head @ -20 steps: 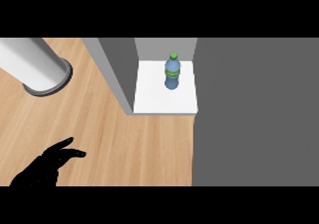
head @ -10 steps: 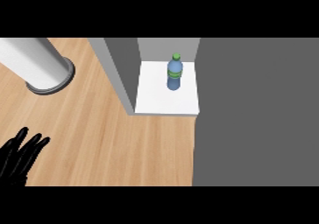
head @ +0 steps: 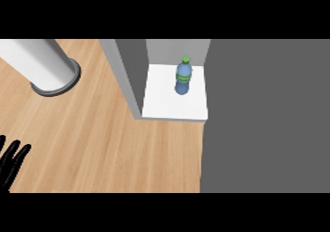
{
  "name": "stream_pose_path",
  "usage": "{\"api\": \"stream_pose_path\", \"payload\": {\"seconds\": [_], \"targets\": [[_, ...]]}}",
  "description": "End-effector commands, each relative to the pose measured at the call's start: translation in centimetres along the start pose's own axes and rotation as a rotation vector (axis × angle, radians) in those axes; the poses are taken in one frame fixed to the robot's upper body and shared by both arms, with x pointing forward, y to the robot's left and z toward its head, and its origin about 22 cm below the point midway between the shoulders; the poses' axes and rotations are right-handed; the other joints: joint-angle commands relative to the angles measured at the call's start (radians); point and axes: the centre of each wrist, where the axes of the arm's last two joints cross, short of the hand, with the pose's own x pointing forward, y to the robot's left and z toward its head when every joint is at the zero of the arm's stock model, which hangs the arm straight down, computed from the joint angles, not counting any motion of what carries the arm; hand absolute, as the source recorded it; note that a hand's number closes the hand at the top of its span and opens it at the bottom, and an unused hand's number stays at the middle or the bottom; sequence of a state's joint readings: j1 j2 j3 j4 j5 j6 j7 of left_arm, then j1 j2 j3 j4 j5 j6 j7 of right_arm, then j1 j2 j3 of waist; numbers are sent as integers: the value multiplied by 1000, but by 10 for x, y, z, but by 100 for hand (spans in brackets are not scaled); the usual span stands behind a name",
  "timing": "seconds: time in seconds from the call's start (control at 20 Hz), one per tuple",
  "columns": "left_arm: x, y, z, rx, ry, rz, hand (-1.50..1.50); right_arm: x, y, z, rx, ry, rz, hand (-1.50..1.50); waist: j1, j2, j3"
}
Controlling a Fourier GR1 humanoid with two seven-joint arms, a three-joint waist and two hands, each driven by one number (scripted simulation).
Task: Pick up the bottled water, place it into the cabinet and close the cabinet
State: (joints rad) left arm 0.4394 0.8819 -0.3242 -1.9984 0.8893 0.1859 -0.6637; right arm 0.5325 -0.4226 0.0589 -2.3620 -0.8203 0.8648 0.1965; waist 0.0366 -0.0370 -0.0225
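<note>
water bottle [head: 184,79] upright in cabinet [head: 171,107]; left hand [head: 6,174] cropped at edge.

Upper middle: bottle [head: 183,78] upright in cabinet [head: 129,77], on its floor [head: 169,107], toward the back. Right of cabinet, panel [head: 268,118] fills the view's right side. Wooden floor [head: 100,136] lies left and in front. Cylinder [head: 41,63] on wooden floor, back left. At lower left edge, left hand [head: 8,163], fingers up, well apart from bottle.
</note>
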Motion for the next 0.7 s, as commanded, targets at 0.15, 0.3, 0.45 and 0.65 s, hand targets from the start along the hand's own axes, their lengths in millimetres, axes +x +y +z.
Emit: {"api": "stream_pose_path", "payload": {"seconds": [0.15, 0.3, 0.45, 0.65], "targets": [[10, 18, 4, 9, 2, -24, -150, 41, 29, -36, 68, 46, 227, 150, 10, 2, -2], [10, 25, 12, 10, 21, -34, -150, 38, 29, -45, 70, 52, 197, 150, 11, -3, -3], [17, 28, 6, -7, -4, -34, -150, 33, 26, -59, 65, 41, 177, 150, 14, 2, -2], [23, 33, 10, -28, -1, -16, -150, 28, 22, -78, 72, 50, 150, 150, 44, 0, -1]]}}
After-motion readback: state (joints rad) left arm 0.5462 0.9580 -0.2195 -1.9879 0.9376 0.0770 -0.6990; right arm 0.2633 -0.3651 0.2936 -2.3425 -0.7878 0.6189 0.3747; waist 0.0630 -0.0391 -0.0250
